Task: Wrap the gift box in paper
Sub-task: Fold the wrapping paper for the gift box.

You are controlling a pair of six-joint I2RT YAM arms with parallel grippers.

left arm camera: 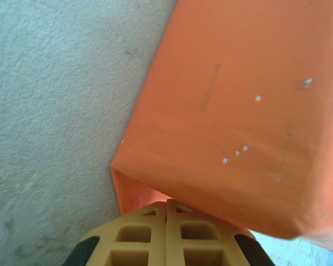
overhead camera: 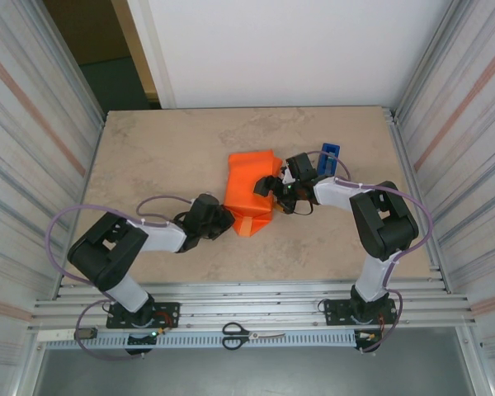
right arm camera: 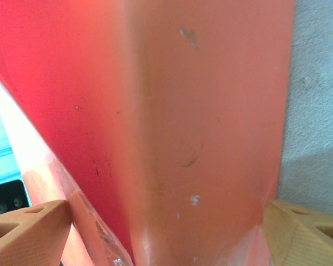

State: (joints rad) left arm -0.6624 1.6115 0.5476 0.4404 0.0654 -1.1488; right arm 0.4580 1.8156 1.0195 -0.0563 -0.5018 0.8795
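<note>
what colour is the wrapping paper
Plain orange; the paper shows best in the left wrist view.

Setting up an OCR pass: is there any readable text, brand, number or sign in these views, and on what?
No text can be read.
paper: blank, with pale specks and a faint scratch but no letters.
blue tape dispenser: too small to tell if it carries any marking.
scissors: too small to tell if they carry any marking.

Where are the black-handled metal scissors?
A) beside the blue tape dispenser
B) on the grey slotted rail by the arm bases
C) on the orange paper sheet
B: the black-handled metal scissors lie on the grey slotted rail, between the two arm bases.
</note>
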